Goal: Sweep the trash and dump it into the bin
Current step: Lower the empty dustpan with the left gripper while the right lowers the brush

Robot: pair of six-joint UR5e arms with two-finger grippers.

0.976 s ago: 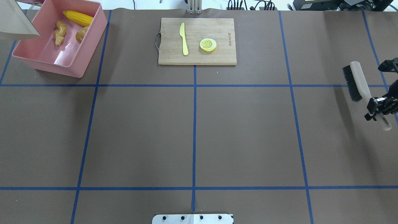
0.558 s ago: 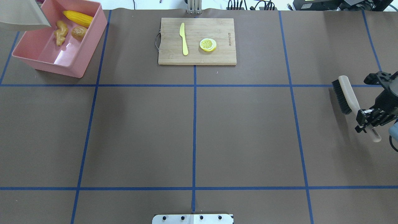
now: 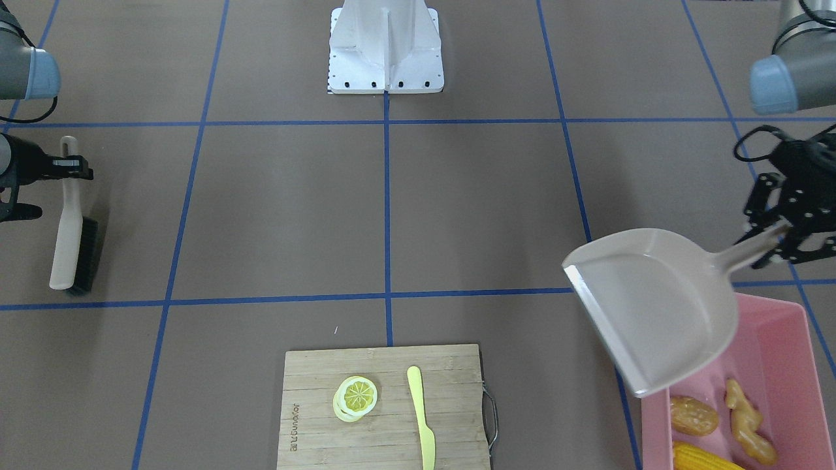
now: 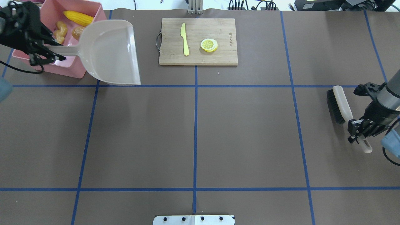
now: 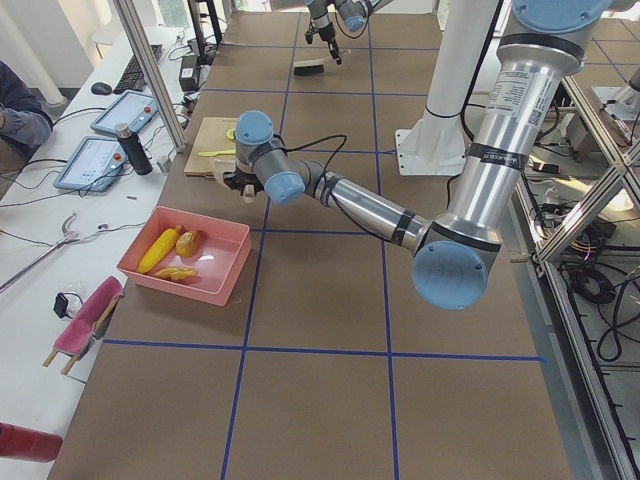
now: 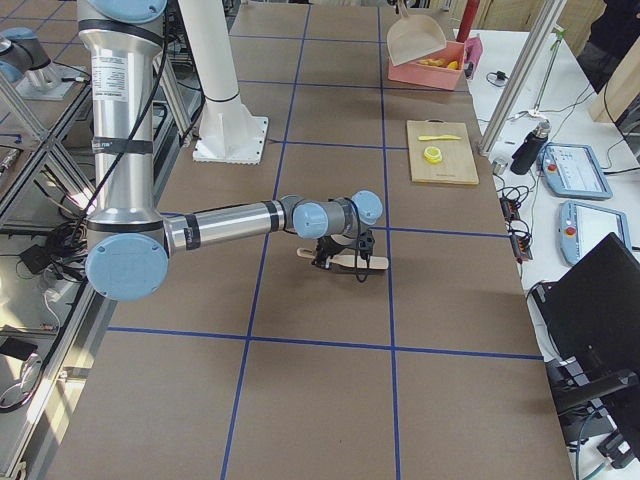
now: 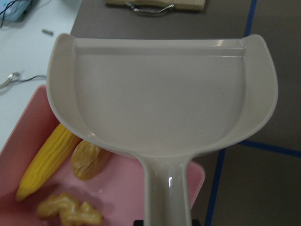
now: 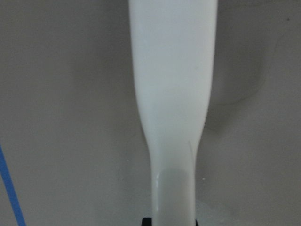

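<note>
- While the front-facing camera cuts the bin [image 3: 793,326] off at its lower right corner, the corn cob [image 3: 702,458] shows only in part, at the bin's cropped end. The potato-like lump [image 3: 693,416] and the ginger root [image 3: 748,423] lie side by side just inward of it. The dustpan [image 3: 653,307] hangs tilted over the bin's opposite end and hides that corner. Its mouth is turned away from the bin, and the left gripper [image 3: 780,236] is clamped on its handle.
- Seen from overhead, the dustpan's rim covers part of the lump and one side wall of the bin. The cob's long axis runs along the bin's far short wall. Well apart from the bin, across the table [image 4: 243,131], the right gripper [image 4: 356,128] is closed around the handle of a brush [image 4: 339,104]. The bristles face the bin's side.
- From the left end, all three pieces sit bunched at one end of the bin. The near arm's wrist hides most of the dustpan.
- From the right end, the bin and dustpan are far and small, and the trash is only yellowish specks.
- On the left wrist camera, the pan fills the frame above the bin. The cob slants out from beneath its rim, the lump is half tucked under it, and the ginger root reaches the lower edge. The fingers barely show.
- On the right wrist camera, only the brush's pale handle appears, blurred, running up the frame.
</note>
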